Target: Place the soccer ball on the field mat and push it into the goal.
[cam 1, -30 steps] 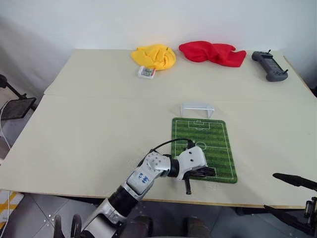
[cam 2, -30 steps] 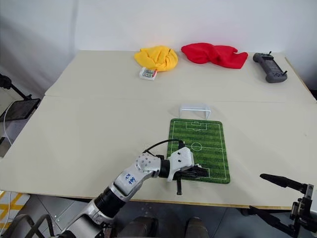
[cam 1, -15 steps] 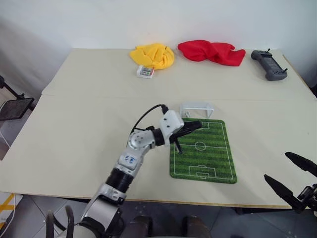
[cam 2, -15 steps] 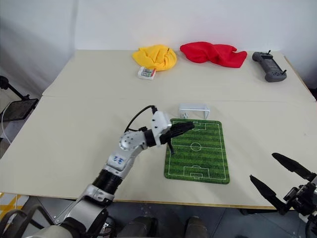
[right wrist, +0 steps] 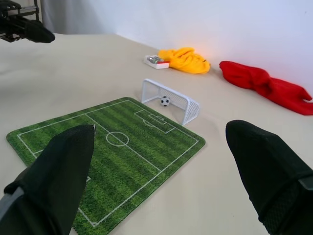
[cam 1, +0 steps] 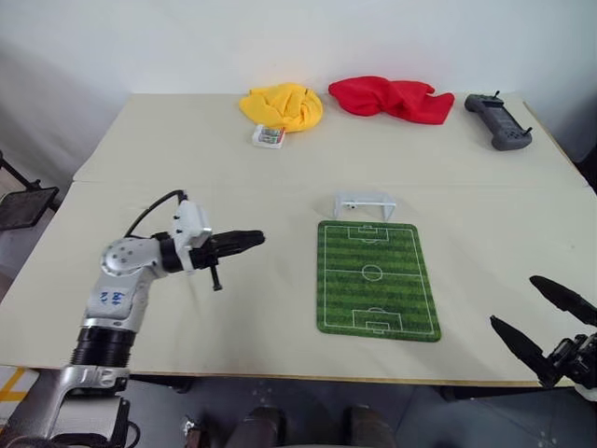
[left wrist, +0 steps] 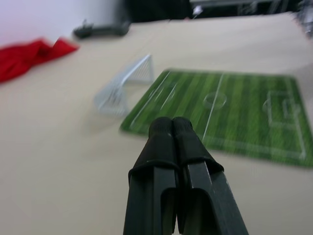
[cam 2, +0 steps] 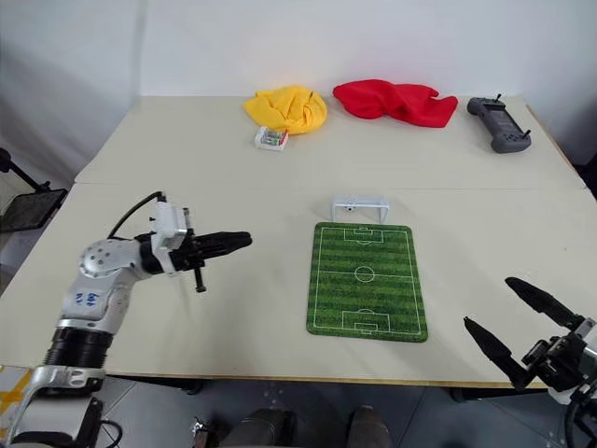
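We see the wide beige surface (cam 1: 233, 159) with much free room at the left and centre. The field mat (cam 1: 377, 291) lies at lower centre-right, near the front edge, and the goal (cam 1: 365, 203) stands just beyond its far end. The left end effector (cam 1: 250, 239), clenched and empty, hovers left of the mat. The right end effector (cam 1: 545, 328) is released at the lower right corner. In the right wrist view the soccer ball (right wrist: 166, 101) sits inside the goal.
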Action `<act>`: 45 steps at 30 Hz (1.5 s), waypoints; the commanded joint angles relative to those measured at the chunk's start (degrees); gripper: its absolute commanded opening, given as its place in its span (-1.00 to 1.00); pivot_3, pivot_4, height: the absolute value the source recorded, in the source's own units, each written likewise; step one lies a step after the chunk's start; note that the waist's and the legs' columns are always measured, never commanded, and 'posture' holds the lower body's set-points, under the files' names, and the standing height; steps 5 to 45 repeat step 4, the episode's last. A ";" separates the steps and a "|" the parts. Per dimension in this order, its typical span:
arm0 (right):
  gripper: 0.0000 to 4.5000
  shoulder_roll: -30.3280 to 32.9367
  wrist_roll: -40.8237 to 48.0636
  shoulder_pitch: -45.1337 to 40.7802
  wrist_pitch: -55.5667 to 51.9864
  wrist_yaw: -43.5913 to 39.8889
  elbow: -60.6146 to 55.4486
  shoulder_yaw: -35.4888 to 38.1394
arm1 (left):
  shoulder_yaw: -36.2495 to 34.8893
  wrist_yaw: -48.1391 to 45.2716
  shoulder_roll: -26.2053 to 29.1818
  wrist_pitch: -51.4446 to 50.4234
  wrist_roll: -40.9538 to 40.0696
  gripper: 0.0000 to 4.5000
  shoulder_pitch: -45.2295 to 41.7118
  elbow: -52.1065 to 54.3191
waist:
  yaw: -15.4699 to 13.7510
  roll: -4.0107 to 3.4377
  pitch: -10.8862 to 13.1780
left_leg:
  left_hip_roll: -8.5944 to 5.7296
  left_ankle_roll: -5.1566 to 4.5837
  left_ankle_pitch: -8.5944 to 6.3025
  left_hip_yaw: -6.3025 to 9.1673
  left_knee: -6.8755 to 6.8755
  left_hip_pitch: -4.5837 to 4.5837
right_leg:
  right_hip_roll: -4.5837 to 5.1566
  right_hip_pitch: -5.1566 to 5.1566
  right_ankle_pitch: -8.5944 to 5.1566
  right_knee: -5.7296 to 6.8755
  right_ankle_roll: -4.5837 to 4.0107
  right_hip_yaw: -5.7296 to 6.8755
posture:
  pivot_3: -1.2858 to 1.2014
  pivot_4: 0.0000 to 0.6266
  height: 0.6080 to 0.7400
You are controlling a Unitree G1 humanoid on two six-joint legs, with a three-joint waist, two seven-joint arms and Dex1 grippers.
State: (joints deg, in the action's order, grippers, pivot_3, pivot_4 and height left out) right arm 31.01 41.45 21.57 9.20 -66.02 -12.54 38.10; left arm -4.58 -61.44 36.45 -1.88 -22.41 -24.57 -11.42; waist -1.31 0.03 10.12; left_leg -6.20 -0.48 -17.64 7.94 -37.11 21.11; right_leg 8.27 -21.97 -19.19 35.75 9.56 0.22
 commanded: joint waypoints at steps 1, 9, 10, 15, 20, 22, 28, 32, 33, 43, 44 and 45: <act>1.00 0.78 0.25 -1.93 1.65 -1.40 2.24 -0.10 | -8.45 4.45 2.30 0.76 -0.96 -0.98 8.35 3.77 | 0.51 -0.01 0.00 | 0.02 0.02 -0.01 -0.03 0.06 0.01 | -0.01 -0.06 0.00 0.00 0.00 -0.05 | 0.03 -0.52 1.00; 1.00 0.60 -0.24 -4.20 2.31 -1.96 4.43 -1.38 | -10.92 8.77 0.98 0.97 -0.49 -0.98 12.89 7.53 | 0.57 0.01 0.01 | 0.04 0.04 -0.04 -0.03 0.06 0.06 | -0.03 -0.14 0.00 0.03 0.00 -0.10 | 0.03 -0.52 1.00; 1.00 0.60 -0.24 -4.20 2.31 -1.96 4.43 -1.38 | -10.92 8.77 0.98 0.97 -0.49 -0.98 12.89 7.53 | 0.57 0.01 0.01 | 0.04 0.04 -0.04 -0.03 0.06 0.06 | -0.03 -0.14 0.00 0.03 0.00 -0.10 | 0.03 -0.52 1.00; 1.00 0.60 -0.24 -4.20 2.31 -1.96 4.43 -1.38 | -10.92 8.77 0.98 0.97 -0.49 -0.98 12.89 7.53 | 0.57 0.01 0.01 | 0.04 0.04 -0.04 -0.03 0.06 0.06 | -0.03 -0.14 0.00 0.03 0.00 -0.10 | 0.03 -0.52 1.00; 1.00 0.60 -0.24 -4.20 2.31 -1.96 4.43 -1.38 | -10.92 8.77 0.98 0.97 -0.49 -0.98 12.89 7.53 | 0.57 0.01 0.01 | 0.04 0.04 -0.04 -0.03 0.06 0.06 | -0.03 -0.14 0.00 0.03 0.00 -0.10 | 0.03 -0.52 1.00; 1.00 0.60 -0.24 -4.20 2.31 -1.96 4.43 -1.38 | -10.92 8.77 0.98 0.97 -0.49 -0.98 12.89 7.53 | 0.57 0.01 0.01 | 0.04 0.04 -0.04 -0.03 0.06 0.06 | -0.03 -0.14 0.00 0.03 0.00 -0.10 | 0.03 -0.52 1.00; 1.00 0.60 -0.24 -4.20 2.31 -1.96 4.43 -1.38 | -10.92 8.77 0.98 0.97 -0.49 -0.98 12.89 7.53 | 0.57 0.01 0.01 | 0.04 0.04 -0.04 -0.03 0.06 0.06 | -0.03 -0.14 0.00 0.03 0.00 -0.10 | 0.03 -0.52 1.00; 1.00 0.60 -0.24 -4.20 2.31 -1.96 4.43 -1.38 | -10.92 8.77 0.98 0.97 -0.49 -0.98 12.89 7.53 | 0.57 0.01 0.01 | 0.04 0.04 -0.04 -0.03 0.06 0.06 | -0.03 -0.14 0.00 0.03 0.00 -0.10 | 0.03 -0.52 1.00; 1.00 0.60 -0.24 -4.20 2.31 -1.96 4.43 -1.38 | -10.92 8.77 0.98 0.97 -0.49 -0.98 12.89 7.53 | 0.57 0.01 0.01 | 0.04 0.04 -0.04 -0.03 0.06 0.06 | -0.03 -0.14 0.00 0.03 0.00 -0.10 | 0.03 -0.52 1.00; 1.00 0.60 -0.24 -4.20 2.31 -1.96 4.43 -1.38 | -10.92 8.77 0.98 0.97 -0.49 -0.98 12.89 7.53 | 0.57 0.01 0.01 | 0.04 0.04 -0.04 -0.03 0.06 0.06 | -0.03 -0.14 0.00 0.03 0.00 -0.10 | 0.03 -0.52 1.00; 1.00 0.60 -0.24 -4.20 2.31 -1.96 4.43 -1.38 | -10.92 8.77 0.98 0.97 -0.49 -0.98 12.89 7.53 | 0.57 0.01 0.01 | 0.04 0.04 -0.04 -0.03 0.06 0.06 | -0.03 -0.14 0.00 0.03 0.00 -0.10 | 0.03 -0.52 1.00; 1.00 0.60 -0.24 -4.20 2.31 -1.96 4.43 -1.38 | -10.92 8.77 0.98 0.97 -0.49 -0.98 12.89 7.53 | 0.57 0.01 0.01 | 0.04 0.04 -0.04 -0.03 0.06 0.06 | -0.03 -0.14 0.00 0.03 0.00 -0.10 | 0.03 -0.52 1.00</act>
